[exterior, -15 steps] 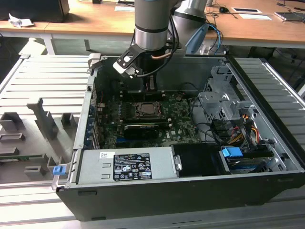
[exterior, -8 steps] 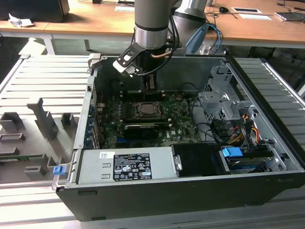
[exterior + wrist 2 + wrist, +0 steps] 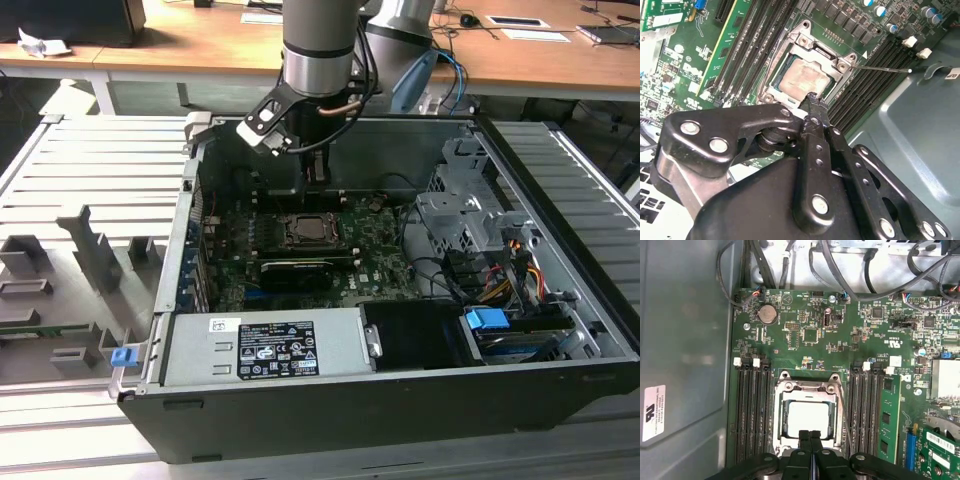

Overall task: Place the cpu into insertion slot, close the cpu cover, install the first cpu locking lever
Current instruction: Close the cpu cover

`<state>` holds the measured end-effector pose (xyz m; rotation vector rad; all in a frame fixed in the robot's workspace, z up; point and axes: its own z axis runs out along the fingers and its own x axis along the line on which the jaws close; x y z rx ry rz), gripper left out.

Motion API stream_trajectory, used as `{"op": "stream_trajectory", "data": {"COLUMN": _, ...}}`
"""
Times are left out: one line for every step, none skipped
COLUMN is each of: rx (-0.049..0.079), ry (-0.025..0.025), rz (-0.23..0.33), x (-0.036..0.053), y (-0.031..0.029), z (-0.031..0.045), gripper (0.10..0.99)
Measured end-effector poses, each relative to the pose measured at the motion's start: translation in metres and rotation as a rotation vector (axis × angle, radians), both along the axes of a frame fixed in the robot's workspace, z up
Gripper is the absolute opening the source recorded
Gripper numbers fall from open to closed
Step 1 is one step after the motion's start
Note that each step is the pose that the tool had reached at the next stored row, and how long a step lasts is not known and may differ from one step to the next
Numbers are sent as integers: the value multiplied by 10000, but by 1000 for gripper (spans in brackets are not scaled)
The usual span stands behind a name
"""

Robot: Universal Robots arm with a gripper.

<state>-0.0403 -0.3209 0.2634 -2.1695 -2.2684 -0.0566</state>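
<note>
The gripper (image 3: pixel 316 172) hangs inside the open computer case (image 3: pixel 400 420), just at twelve o'clock from the cpu socket (image 3: pixel 312 232). The silver power supply (image 3: pixel 265 345) lies at six o'clock from that socket, the drive cage (image 3: pixel 462 215) at three.

Silver-grey cylindrical arm (image 3: pixel 318 40), blue joint cap (image 3: pixel 413 78), glossy black linkage tool (image 3: pixel 812 98) studded with silver screws (image 3: pixel 820 204).
</note>
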Motion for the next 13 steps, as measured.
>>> {"op": "stream_trajectory", "data": {"rx": 0, "ry": 1, "rz": 1, "x": 0, "y": 0, "z": 13, "gripper": 106}}
{"op": "stream_trajectory", "data": {"rx": -1, "ry": 0, "rz": 0, "x": 0, "y": 0, "z": 36, "gripper": 106}}
{"op": "stream_trajectory", "data": {"rx": -1, "ry": 0, "rz": 0, "x": 0, "y": 0, "z": 58, "gripper": 106}}
{"op": "stream_trajectory", "data": {"rx": -1, "ry": 0, "rz": 0, "x": 0, "y": 0, "z": 71, "gripper": 106}}
{"op": "stream_trajectory", "data": {"rx": -2, "ry": 0, "rz": 11, "x": 0, "y": 0, "z": 83, "gripper": 106}}
{"op": "stream_trajectory", "data": {"rx": -1, "ry": 0, "rz": 55, "x": 0, "y": 0, "z": 86, "gripper": 106}}
{"op": "stream_trajectory", "data": {"rx": 0, "ry": -1, "rz": 297, "x": 0, "y": 0, "z": 86, "gripper": 106}}
{"op": "stream_trajectory", "data": {"rx": 0, "ry": -1, "rz": 500, "x": 0, "y": 1, "z": 86, "gripper": 106}}
{"op": "stream_trajectory", "data": {"rx": -2, "ry": -1, "rz": 674, "x": 0, "y": 0, "z": 86, "gripper": 106}}
{"op": "stream_trajectory", "data": {"rx": -6, "ry": 0, "rz": 952, "x": 0, "y": 0, "z": 86, "gripper": 106}}
{"op": "stream_trajectory", "data": {"rx": -6, "ry": 1, "rz": 1142, "x": 0, "y": 0, "z": 86, "gripper": 106}}
{"op": "stream_trajectory", "data": {"rx": -10, "ry": 0, "rz": 1458, "x": 0, "y": 0, "z": 86, "gripper": 106}}
{"op": "stream_trajectory", "data": {"rx": -9, "ry": 0, "rz": 1650, "x": 0, "y": 0, "z": 86, "gripper": 106}}
